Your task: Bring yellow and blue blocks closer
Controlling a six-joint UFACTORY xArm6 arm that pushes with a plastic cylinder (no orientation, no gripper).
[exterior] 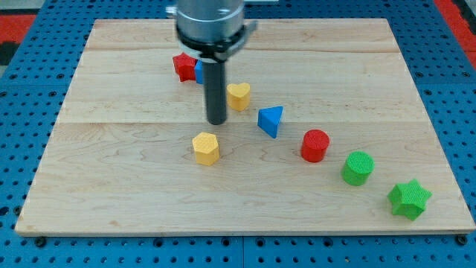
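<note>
My tip rests on the wooden board, just above the yellow hexagonal block and left of the yellow heart block. A blue triangular block lies right of my tip, below and right of the heart. A second blue block sits at the upper middle, mostly hidden behind the rod, touching a red star block. My tip touches no block.
A red cylinder, a green cylinder and a green star block run diagonally toward the view's bottom right. A blue perforated table surrounds the board.
</note>
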